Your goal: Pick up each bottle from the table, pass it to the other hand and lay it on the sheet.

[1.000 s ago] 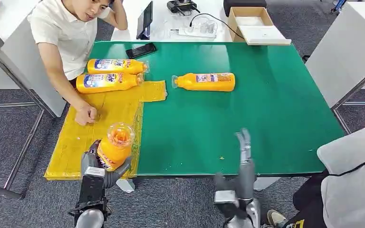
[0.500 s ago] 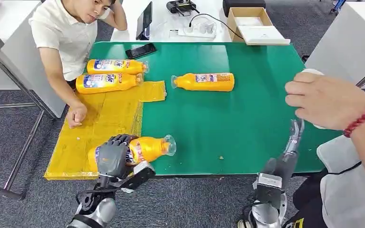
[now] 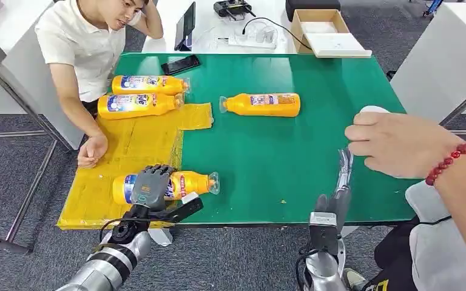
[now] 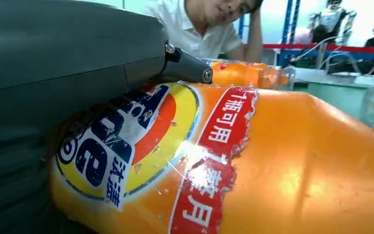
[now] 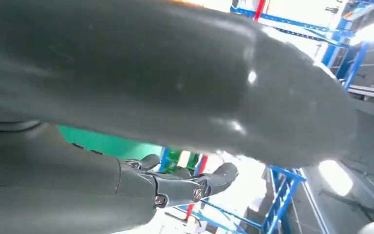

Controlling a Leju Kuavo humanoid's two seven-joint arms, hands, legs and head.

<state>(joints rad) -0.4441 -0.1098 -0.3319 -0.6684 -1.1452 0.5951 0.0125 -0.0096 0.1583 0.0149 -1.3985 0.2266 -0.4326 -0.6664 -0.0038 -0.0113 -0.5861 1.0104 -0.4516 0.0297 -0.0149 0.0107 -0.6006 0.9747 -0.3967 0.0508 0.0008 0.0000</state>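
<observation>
Since a second ago the held bottle [image 3: 176, 184] has gone from upright to lying flat; its long axis now runs across the desk [image 3: 315, 151], cap toward the robot's right, base on the yellow sheet [image 3: 127, 151] and neck over the green top. Left hand [image 3: 148, 188] wraps its fingers over the bottle's label. Right hand [image 3: 340, 182] stands at the desk's near edge, fingers straight and holding nothing. Two more bottles [image 3: 139, 104] lie at the sheet's far end, a fourth bottle [image 3: 261, 104] on the green, caps likewise sideways. A person's hand [image 3: 400, 142] reaches in over the right side
</observation>
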